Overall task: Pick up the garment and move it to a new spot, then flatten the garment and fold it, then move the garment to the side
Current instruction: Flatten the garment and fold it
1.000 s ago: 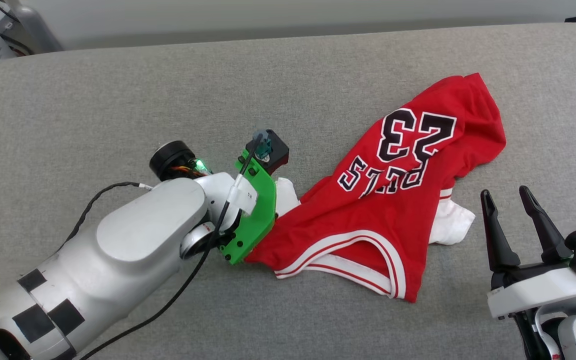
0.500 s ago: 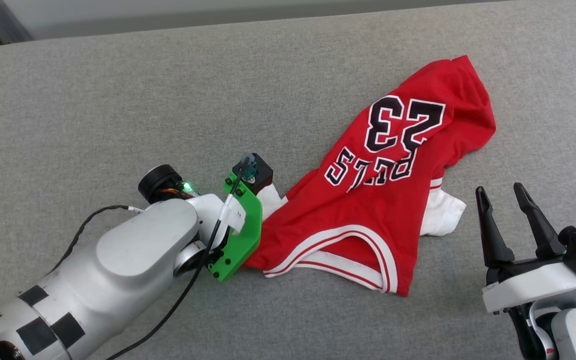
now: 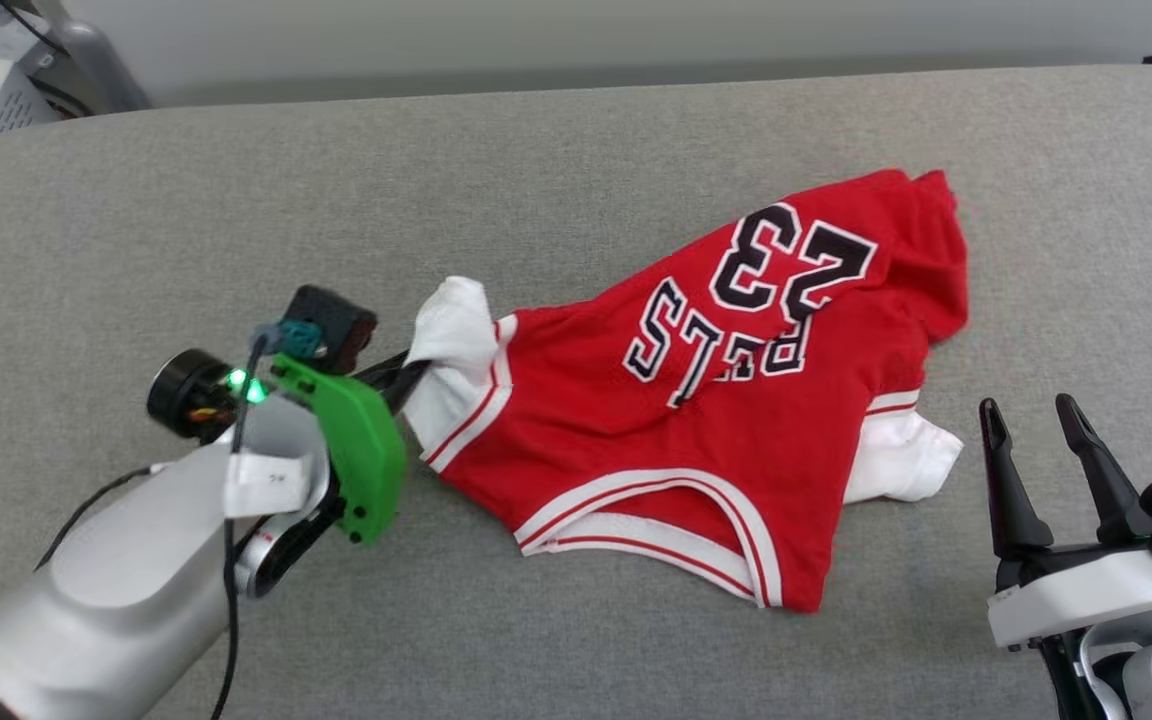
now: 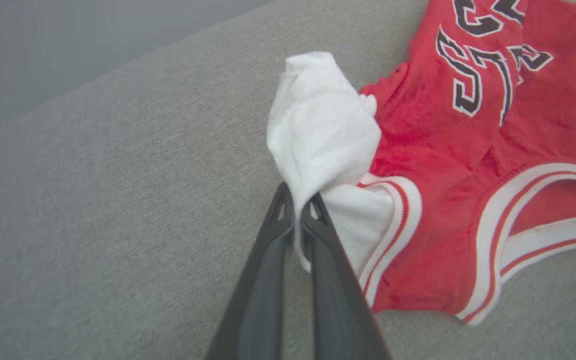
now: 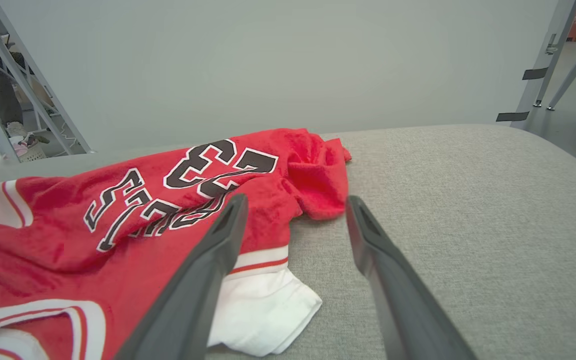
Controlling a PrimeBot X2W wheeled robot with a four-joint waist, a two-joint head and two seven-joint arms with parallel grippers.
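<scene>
The garment point(image 3: 726, 400) is a red shirt with white sleeves, striped trim and a black number 23, lying crumpled on the grey padded surface point(image 3: 556, 170). My left gripper point(image 3: 414, 372) is shut on its white left sleeve point(image 3: 451, 335), which stands pulled up and out to the left. In the left wrist view the two dark fingers point(image 4: 313, 235) pinch the white cloth point(image 4: 318, 130) between them. My right gripper point(image 3: 1031, 440) stands open at the lower right, clear of the shirt's other white sleeve point(image 3: 901, 455). From the right wrist, the garment point(image 5: 118, 225) lies left of the open fingers point(image 5: 228, 225).
Grey padding point(image 4: 93, 200) stretches free to the left and behind the shirt. A pale wall point(image 3: 576, 40) runs behind the far edge, with metal equipment point(image 3: 6, 60) at the back left. Frame legs point(image 5: 558, 55) stand off to the right.
My left gripper closed on the white sleeve and drew it up and to the left, stretching the shirt's left side. The head camera shifted. The right gripper stayed open in place.
</scene>
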